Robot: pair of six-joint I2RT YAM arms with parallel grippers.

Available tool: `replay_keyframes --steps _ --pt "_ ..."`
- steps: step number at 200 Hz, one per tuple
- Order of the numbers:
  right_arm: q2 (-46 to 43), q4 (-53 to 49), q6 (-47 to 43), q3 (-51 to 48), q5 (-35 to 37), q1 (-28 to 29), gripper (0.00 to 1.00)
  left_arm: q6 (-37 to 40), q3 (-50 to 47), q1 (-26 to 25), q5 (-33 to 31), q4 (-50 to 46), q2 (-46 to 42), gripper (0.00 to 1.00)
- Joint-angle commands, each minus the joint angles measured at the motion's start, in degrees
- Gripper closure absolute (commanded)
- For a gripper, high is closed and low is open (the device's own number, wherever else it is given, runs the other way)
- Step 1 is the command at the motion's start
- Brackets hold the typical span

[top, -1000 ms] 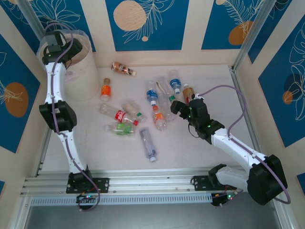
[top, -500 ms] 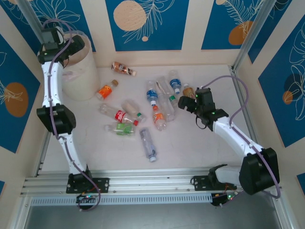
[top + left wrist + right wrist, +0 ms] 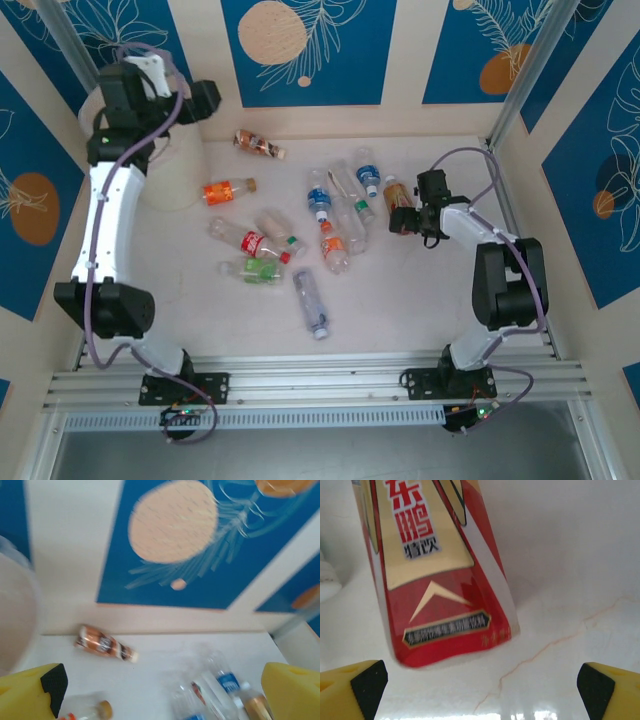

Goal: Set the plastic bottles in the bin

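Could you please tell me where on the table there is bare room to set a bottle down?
Bare: the near right of the table, between the lone clear bottle and the right arm; also the far right corner beyond the right tool. Crowded: the middle, where bottles lie packed together.

The bin [image 3: 176,176] is mostly hidden behind the left arm [image 3: 105,215]. Around the left gripper [image 3: 162,692] everything is blurred. The bin's wall is cut off outside the left-hand jaw, and a tan-capped bottle [image 3: 87,709] just inside that jaw runs off the bottom edge. Between the jaws of the right gripper [image 3: 480,680], the red-labelled bottle [image 3: 435,570] is cut off at the top.
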Motion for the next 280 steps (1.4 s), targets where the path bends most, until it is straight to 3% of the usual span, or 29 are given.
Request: replay_keyframes --steps 1,31,73,119,138,186,280 --pt "2.1 -1.3 -5.0 3.6 -4.6 -0.9 0.0 -0.3 -6.6 -3.6 1.7 8.3 -4.6 0.0" --pt "4.8 -1.1 -6.4 6.0 -5.7 -1.1 0.0 -4.6 -14.9 -7.5 3.5 15.0 -8.2 0.0" --pt "10.1 -2.4 -8.4 10.6 -6.0 -1.0 0.03 -6.1 -22.2 -9.8 7.8 13.1 -9.7 0.0" --pt "15.3 -3.5 -8.9 14.2 -3.2 0.1 0.18 -8.7 -34.2 -10.2 8.9 19.2 -14.0 0.0" --pt "15.3 -2.2 -8.1 13.4 -0.5 0.6 0.29 -9.6 -37.2 -10.2 9.0 20.6 -14.8 0.0" --pt "3.3 4.6 -5.8 4.9 3.6 1.6 0.59 -11.7 -40.9 -11.5 14.4 27.1 -13.7 0.0" --pt "-20.4 17.0 -3.6 -12.2 4.2 10.1 0.64 -11.2 -35.5 -18.8 19.9 29.3 -5.2 0.0"
